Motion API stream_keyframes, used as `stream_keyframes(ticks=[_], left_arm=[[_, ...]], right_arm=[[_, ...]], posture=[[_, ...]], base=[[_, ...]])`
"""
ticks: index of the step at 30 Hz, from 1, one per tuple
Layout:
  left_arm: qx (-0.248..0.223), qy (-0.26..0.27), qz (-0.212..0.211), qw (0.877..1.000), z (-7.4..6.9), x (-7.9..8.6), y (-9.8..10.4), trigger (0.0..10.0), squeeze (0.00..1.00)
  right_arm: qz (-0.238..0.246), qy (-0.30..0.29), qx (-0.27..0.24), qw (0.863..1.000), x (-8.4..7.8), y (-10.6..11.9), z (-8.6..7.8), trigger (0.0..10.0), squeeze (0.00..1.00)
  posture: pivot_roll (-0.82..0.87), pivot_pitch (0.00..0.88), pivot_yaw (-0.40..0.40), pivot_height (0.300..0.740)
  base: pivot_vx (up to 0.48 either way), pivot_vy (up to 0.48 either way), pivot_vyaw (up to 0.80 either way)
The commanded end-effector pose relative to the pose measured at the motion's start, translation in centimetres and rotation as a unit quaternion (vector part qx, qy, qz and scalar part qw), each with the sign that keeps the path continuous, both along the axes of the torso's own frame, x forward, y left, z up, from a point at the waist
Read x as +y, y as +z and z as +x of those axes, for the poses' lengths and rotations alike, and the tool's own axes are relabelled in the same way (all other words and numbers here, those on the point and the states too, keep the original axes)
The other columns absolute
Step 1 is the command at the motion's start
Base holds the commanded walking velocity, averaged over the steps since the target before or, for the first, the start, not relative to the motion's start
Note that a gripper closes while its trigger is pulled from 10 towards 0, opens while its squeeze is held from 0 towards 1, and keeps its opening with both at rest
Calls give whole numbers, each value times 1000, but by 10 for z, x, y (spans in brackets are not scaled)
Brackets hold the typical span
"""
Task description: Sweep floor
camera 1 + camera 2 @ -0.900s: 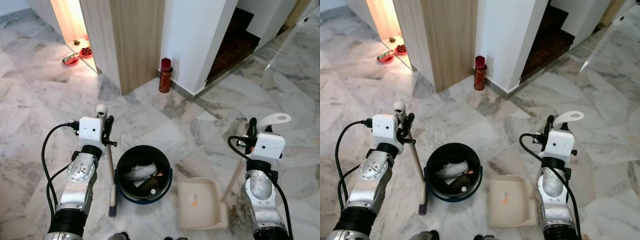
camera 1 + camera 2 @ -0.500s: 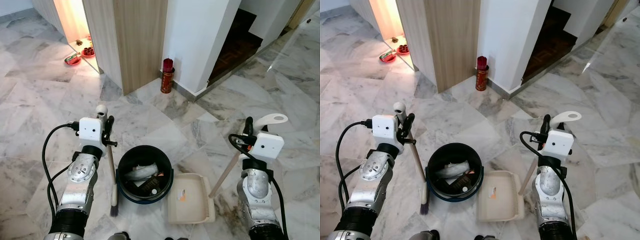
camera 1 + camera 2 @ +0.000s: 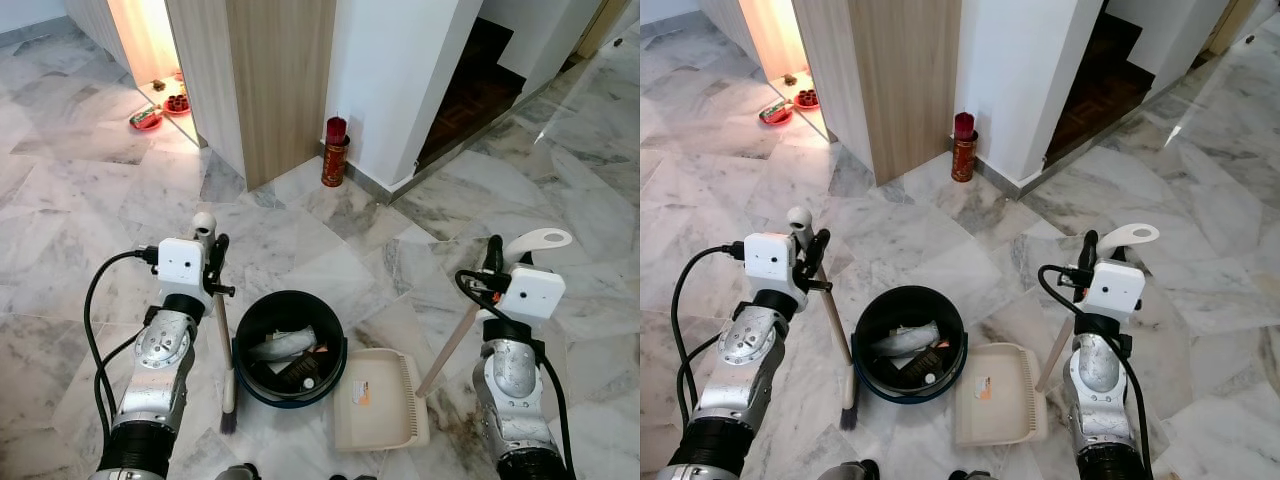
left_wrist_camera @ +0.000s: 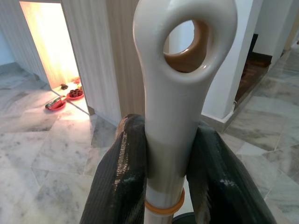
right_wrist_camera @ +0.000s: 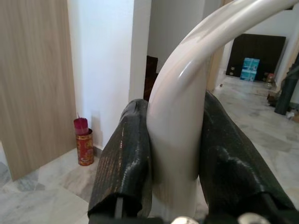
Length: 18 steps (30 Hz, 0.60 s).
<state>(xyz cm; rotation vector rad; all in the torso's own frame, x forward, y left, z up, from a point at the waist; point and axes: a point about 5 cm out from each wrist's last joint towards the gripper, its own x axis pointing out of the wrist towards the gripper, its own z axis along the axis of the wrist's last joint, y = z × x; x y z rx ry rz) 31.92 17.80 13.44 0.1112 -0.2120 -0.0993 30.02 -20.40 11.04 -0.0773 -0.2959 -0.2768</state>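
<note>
The broom [image 3: 224,340] stands just beside the black bin [image 3: 288,345], its dark bristles on the marble floor [image 3: 80,200]. The left gripper [image 4: 168,163] has its fingers [image 4: 121,182] squeezed tight on the top of the stick, right under the hanging hole. The stick looks light, stiff and smooth, so it might slip or twist; I think a lower hold would steer it better.

On the other side of the bin, touching it, the cream dustpan [image 3: 378,400] lies flat on the floor. Its long handle leans up to the right gripper [image 5: 175,154], which is clenched on the curved top. It looks light and easy to tip.

A red can [image 3: 333,152] stands well beyond the bin, by the white wall.
</note>
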Motion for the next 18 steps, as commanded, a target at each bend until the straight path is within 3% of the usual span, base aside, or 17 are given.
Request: stream_keyframes(ticks=[1,18], left_arm=[[-30,-16,-15,999,0,-7,10,10000,0],[-35,-16,-10,999,0,-6,12,10000,0]], right_arm=[[-1,-2,-11,1000,-3,3,0,10000,0],[4,-4,-7,1000,-2,2,1,10000,0]], posture=[[163,138,-95,740],[165,150,-93,740]], base=[[-292,0,0],[-297,0,0]])
